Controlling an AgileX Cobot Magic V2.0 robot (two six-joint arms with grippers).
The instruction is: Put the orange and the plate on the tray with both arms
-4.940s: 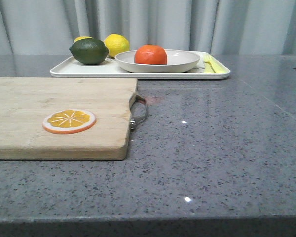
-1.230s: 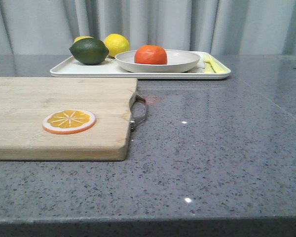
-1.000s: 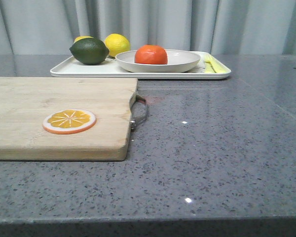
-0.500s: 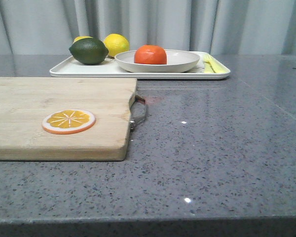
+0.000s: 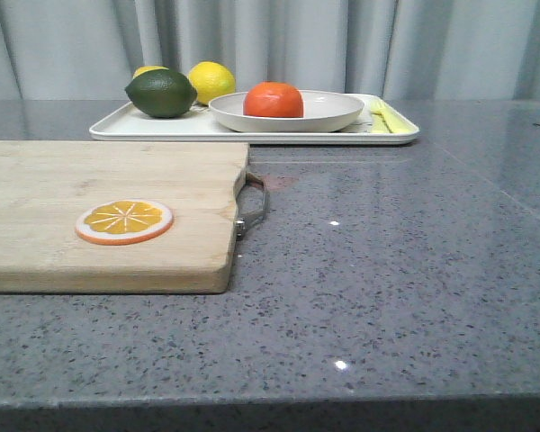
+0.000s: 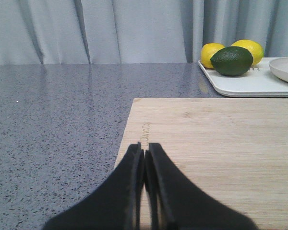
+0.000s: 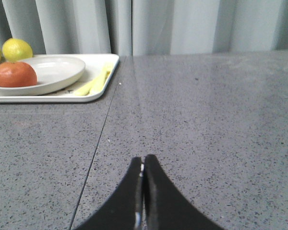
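Orange-red, the orange (image 5: 273, 100) sits in the plate (image 5: 328, 111), upper centre of the front view, on the tray (image 5: 144, 130). Left gripper (image 6: 145, 158) and right gripper (image 7: 143, 165) fingers appear pressed together, holding nothing.

Glossy speckled stone countertop (image 5: 405, 270), matt pale wood cutting board (image 5: 99, 211), smooth glossy orange (image 5: 273, 99), matt off-white plate (image 5: 328, 112)

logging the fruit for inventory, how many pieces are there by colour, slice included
yellow: 2, both lemons on the tray
green: 1, the lime on the tray
orange: 2, the orange on the plate, and the orange slice on the cutting board
total: 5
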